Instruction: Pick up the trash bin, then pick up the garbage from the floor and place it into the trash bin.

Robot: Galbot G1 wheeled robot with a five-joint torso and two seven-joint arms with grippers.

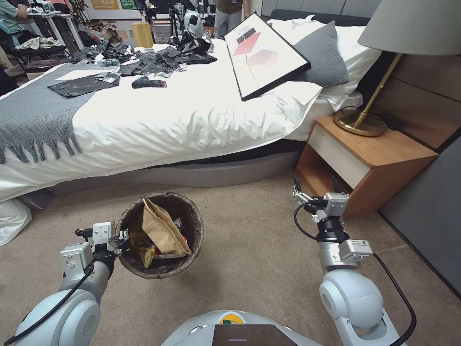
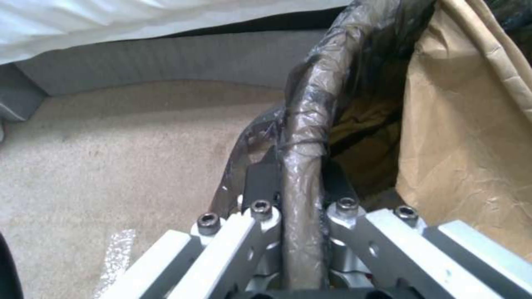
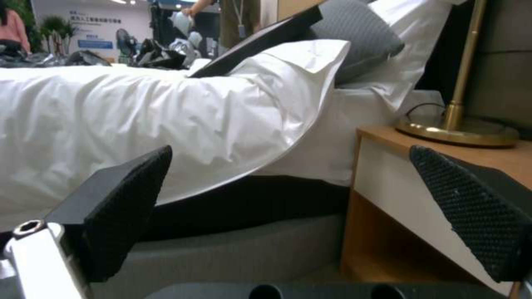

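Observation:
The trash bin (image 1: 192, 218), round with a dark wrinkled bag liner, hangs just above the carpet at lower left in the head view. My left gripper (image 1: 126, 236) is shut on its rim (image 2: 304, 137), one finger inside and one outside. Inside the bin lie garbage pieces: a crumpled brown paper bag (image 1: 161, 228) (image 2: 465, 124), a yellow packet (image 1: 148, 253) and a bit of red wrapper (image 1: 183, 239). My right gripper (image 1: 317, 185) (image 3: 299, 207) stands open and empty near the nightstand, pointing at the bed base.
A bed with a white duvet (image 1: 182, 120), a grey throw and a framed picture (image 1: 266, 55) runs across the back. The wooden nightstand (image 1: 370, 163) with a brass lamp (image 1: 362, 120) is at right. A corner of the duvet hangs down at far left. Beige carpet (image 1: 249, 259) lies open between the arms.

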